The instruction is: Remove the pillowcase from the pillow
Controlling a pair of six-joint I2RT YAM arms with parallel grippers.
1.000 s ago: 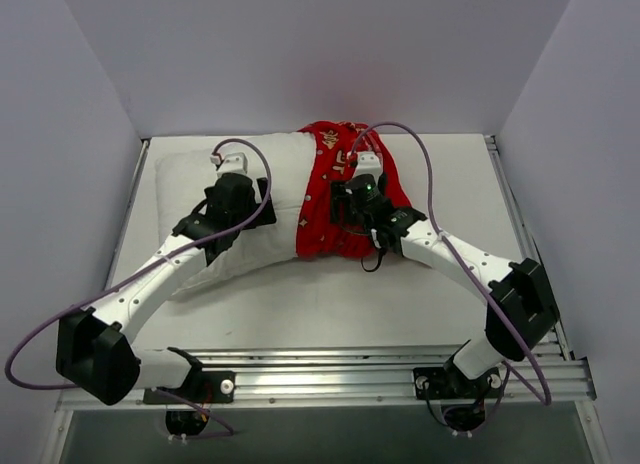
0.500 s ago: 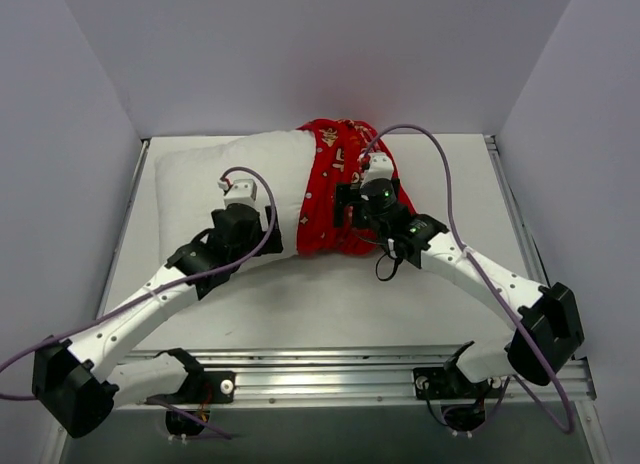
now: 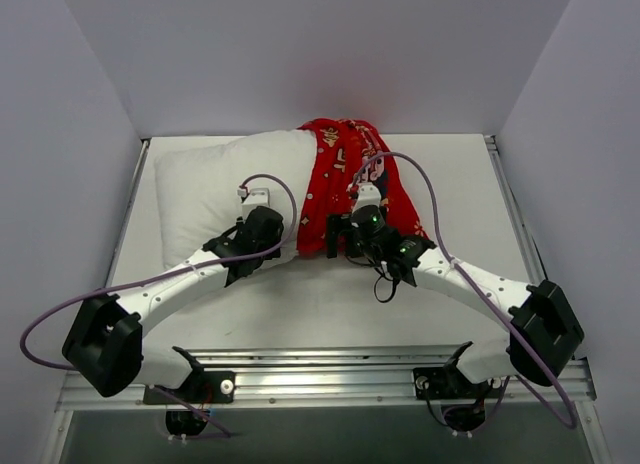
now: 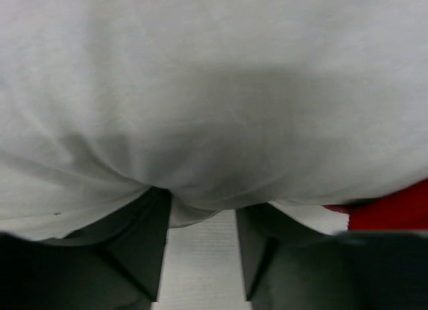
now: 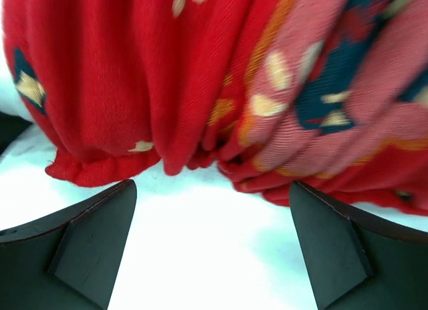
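The white pillow point(image 3: 215, 184) lies across the back left of the table. The red pillowcase point(image 3: 345, 179) is bunched over its right end. My left gripper point(image 3: 268, 242) sits at the pillow's near edge, close to the red hem. In the left wrist view the pillow point(image 4: 214, 89) bulges over the left gripper point(image 4: 202, 213); the jaws stand apart and a fold of white fabric sags between the tips. My right gripper point(image 3: 345, 248) is at the pillowcase's near hem. In the right wrist view the right gripper point(image 5: 212, 184) is wide open, and the gathered pillowcase point(image 5: 200, 89) lies just past the tips.
The white table point(image 3: 330, 304) is bordered by grey walls on three sides. An aluminium rail point(image 3: 330, 369) carrying both arm bases runs along the near edge. Purple cables point(image 3: 420, 169) loop above both wrists.
My left gripper has moved right and toward me, from the pillow's top to its near edge, and its jaws have narrowed. My right gripper has drawn back to the red hem.
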